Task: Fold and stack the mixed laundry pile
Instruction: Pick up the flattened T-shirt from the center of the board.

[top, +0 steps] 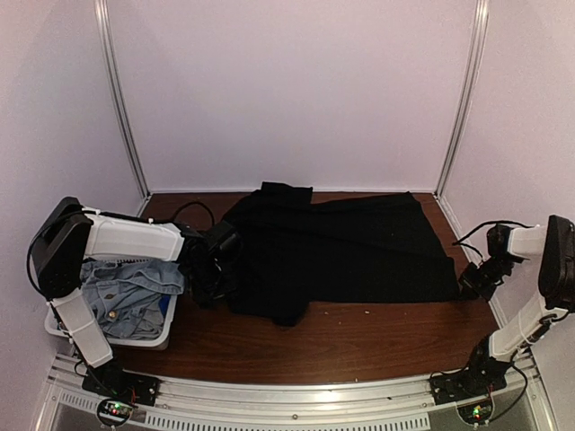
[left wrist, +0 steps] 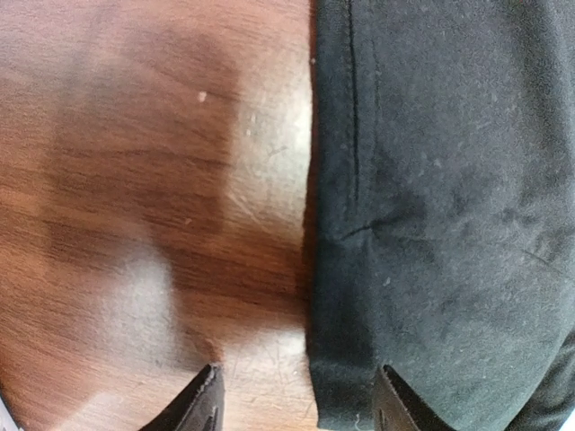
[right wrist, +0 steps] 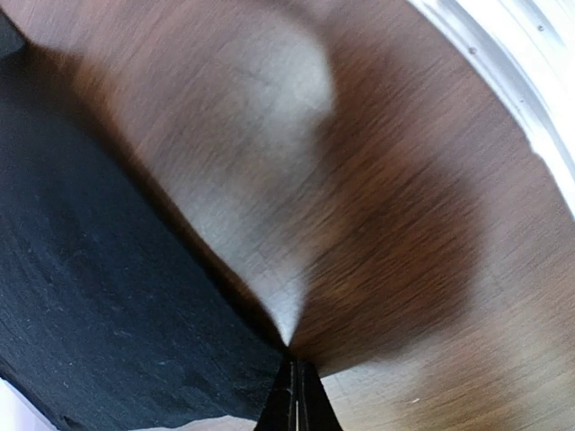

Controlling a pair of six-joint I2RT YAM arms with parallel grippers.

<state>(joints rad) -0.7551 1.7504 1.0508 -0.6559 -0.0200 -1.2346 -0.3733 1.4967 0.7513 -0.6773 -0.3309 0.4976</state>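
Shirt spread mid-frame on counter. Left gripper open, astride its hem. Right gripper pinched closed at right corner, hold unclear. Basket of denim lower left.

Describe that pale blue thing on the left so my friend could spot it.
Start at the brown wooden table and find the white basket at its near left corner. The light-blue denim piece lies crumpled inside it. Unlike the black shirt spread flat alongside, it is pale and bunched up.
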